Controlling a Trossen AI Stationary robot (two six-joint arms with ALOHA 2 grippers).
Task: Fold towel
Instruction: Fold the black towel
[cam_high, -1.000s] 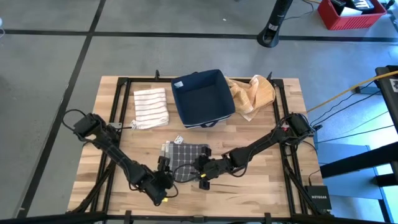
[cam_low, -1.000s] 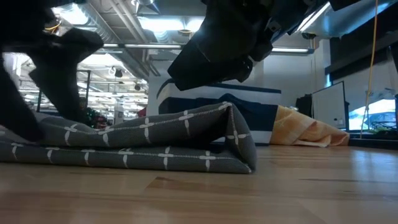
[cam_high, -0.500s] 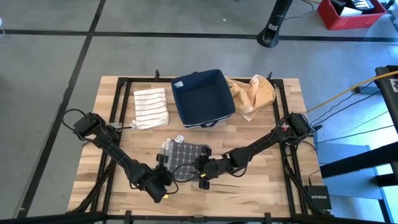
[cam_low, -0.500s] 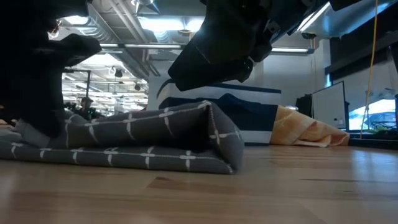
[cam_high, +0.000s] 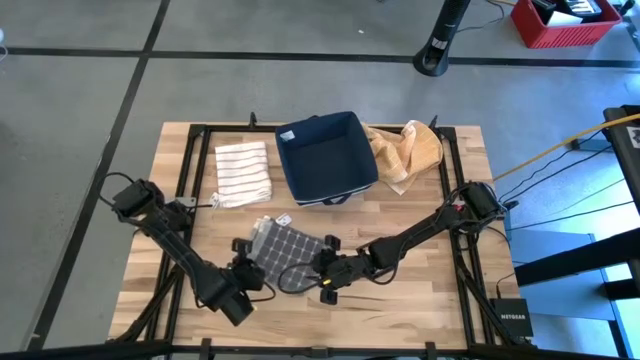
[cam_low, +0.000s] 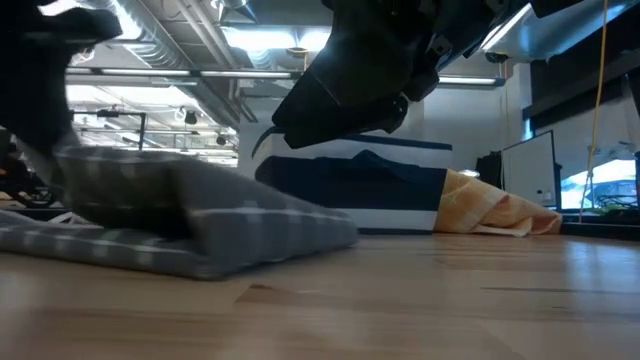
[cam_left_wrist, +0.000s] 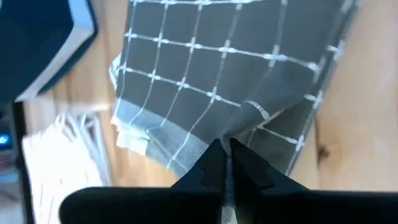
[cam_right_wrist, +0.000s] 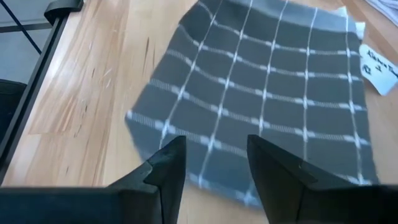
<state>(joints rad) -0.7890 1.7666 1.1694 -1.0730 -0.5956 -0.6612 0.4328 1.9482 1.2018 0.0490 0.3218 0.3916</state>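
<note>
Grey concrete floor surrounds the wooden table (cam_high: 420, 300), and the low view looks across it into a hall with ceiling lights. On the near middle of the table lies the grey towel (cam_high: 285, 250), checked with thin white lines and partly doubled over; a white tag (cam_right_wrist: 377, 70) shows at its far edge. The left gripper (cam_left_wrist: 225, 163) sits at the towel's near left side, its two fingers pressed together on a raised fold of the cloth, which the left wrist view shows bunched between the tips. The right gripper (cam_right_wrist: 211, 168) hangs just right of the towel, near its near right edge, its fingers spread apart with nothing between them, above the cloth. In the low view the towel (cam_low: 180, 225) lies heaped at the left, with the right arm's dark bulk above it. Farther back stand a dark blue bin (cam_high: 325, 157) at the middle, a white striped cloth (cam_high: 243, 172) folded to its left, and an orange cloth (cam_high: 405, 150) crumpled against its right side.
</note>
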